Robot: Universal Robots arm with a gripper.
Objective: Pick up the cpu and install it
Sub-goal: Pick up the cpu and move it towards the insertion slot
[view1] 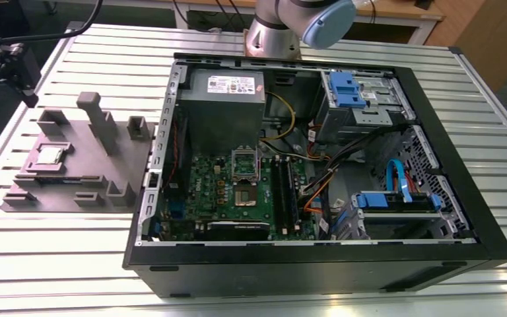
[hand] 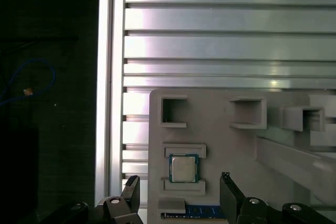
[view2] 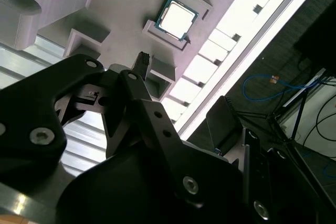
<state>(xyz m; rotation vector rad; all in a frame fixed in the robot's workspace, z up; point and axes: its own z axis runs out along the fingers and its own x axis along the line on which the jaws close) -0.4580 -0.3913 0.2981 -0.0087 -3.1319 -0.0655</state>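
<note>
— How far along is the task judged to be?

— It is barely begun. At the exterior view's left, the cpu (view1: 49, 156) is seen lying flat in its recess on the grey fixture block (view1: 86, 164), which is set on the slatted table (view1: 60, 264). It is not yet picked up. Further right, inside the open computer case (view1: 324, 271), the socket (view1: 245, 173) on the motherboard (view1: 222, 191) is judged to be unfilled, though this cannot be told for certain. Both pick-up and installation are left to do.

— And the tool?

— The gripper (hand: 179, 178) is held spread, and nothing is grasped. In the first wrist view its fingers (hand: 131, 190) are seen either side of the chip, apart from it.

— What is supplied by one view and not by another?

— The case and socket are given by the exterior view, so the destination is placed well apart from the chip. The finger spread and the chip's green rim are given by the wrist views. In the second wrist view, a blue cable (view2: 273, 85) beyond the table edge is added.
</note>
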